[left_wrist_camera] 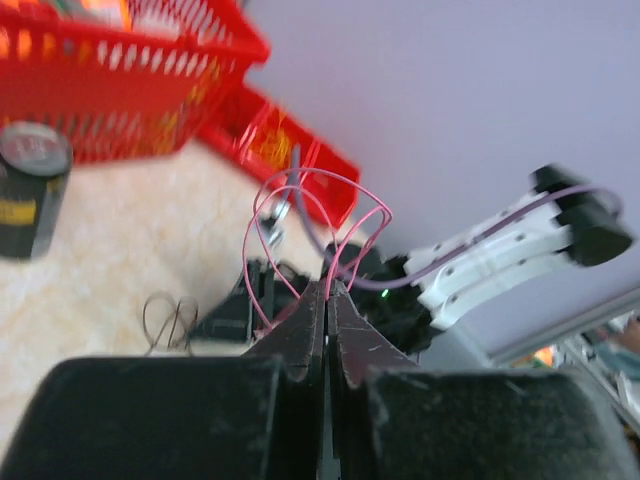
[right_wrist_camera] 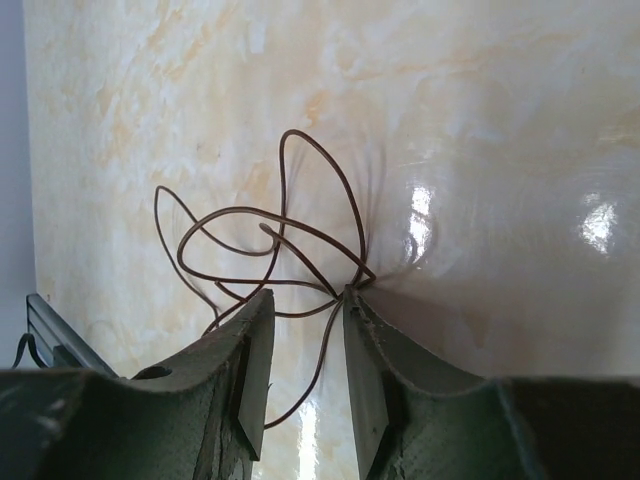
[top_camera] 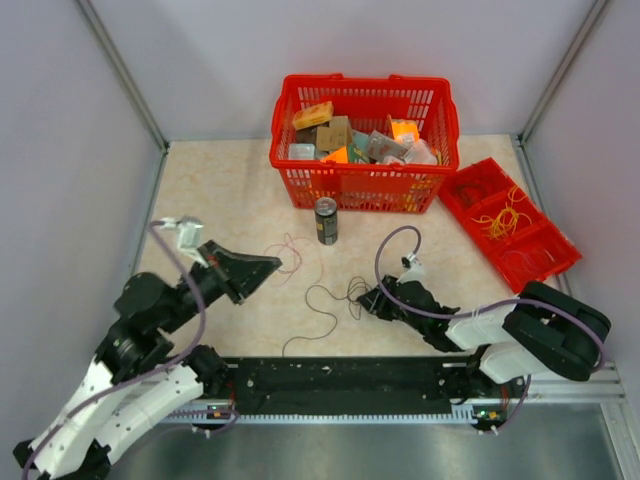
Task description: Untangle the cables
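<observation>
The pink cable [left_wrist_camera: 260, 205] is hair-thin and springy, standing in several open, rounded loops above the left gripper [left_wrist_camera: 327, 288]. That gripper's black, wedge-shaped fingers are pressed together, with the loops' lower ends pinched at their tips. In the top view the left arm rises from the lower left corner and reaches up and to the right. Its gripper points right at the left-centre of the frame.

The brown cable [right_wrist_camera: 282, 170] is just as fine. It lies in overlapping curls on the glossy, cream, marble-patterned table [top_camera: 220, 190], which shows bright glare spots. The right gripper [right_wrist_camera: 305, 330] has its dark, matte fingers apart. One strand runs down through the gap between them, and the tangle bunches against the tip of the finger on the right of the wrist view. From above, the right arm stretches left from the lower right corner, low over the table. A loose tail of dark cable trails toward the bottom centre.

A dark cylindrical can [top_camera: 326, 220] stands upright at centre, just below a red plastic lattice basket [top_camera: 365, 185] of small boxes. A red compartment tray [top_camera: 530, 255] at right holds curly yellow cables [top_camera: 500, 220].
</observation>
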You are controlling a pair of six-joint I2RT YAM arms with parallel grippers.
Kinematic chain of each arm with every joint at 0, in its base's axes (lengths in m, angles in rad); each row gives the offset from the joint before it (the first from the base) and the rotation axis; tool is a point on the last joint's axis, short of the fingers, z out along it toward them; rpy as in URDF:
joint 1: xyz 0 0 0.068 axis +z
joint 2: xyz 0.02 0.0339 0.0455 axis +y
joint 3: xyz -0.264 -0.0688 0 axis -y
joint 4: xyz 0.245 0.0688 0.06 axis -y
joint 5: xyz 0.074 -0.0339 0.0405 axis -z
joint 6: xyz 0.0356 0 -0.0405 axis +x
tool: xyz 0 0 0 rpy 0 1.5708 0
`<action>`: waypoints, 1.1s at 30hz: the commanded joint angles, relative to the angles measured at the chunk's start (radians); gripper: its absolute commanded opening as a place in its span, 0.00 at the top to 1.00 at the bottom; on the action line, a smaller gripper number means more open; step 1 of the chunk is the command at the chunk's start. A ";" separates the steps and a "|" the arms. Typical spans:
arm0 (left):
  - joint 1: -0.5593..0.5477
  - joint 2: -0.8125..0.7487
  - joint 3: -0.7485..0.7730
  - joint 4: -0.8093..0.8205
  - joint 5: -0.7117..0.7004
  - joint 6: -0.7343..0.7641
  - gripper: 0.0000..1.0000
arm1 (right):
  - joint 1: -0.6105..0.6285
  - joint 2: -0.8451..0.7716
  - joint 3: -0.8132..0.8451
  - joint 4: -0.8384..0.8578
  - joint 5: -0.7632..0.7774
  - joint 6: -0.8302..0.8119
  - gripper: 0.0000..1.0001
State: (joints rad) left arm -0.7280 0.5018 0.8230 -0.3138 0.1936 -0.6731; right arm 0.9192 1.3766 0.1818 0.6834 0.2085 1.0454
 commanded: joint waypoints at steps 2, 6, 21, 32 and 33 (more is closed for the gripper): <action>-0.004 -0.097 0.053 -0.088 -0.138 0.020 1.00 | 0.006 0.041 0.021 -0.104 0.003 -0.024 0.61; -0.004 -0.066 0.059 -0.179 -0.157 -0.003 1.00 | 0.004 0.039 0.012 -0.039 -0.043 -0.068 0.48; -0.002 -0.157 -0.260 0.057 0.032 -0.172 1.00 | 0.032 -0.580 0.178 -0.640 -0.135 -0.324 0.01; -0.004 -0.077 -0.335 0.225 0.187 -0.223 1.00 | 0.099 -0.548 0.212 -0.268 -0.529 -0.170 0.04; -0.004 -0.071 -0.337 0.228 0.194 -0.226 1.00 | 0.122 -0.524 0.225 -0.239 -0.515 -0.177 0.04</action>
State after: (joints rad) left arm -0.7280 0.4034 0.4911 -0.2012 0.3122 -0.8715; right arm 0.9627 0.7845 0.4126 0.2176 -0.1974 0.8078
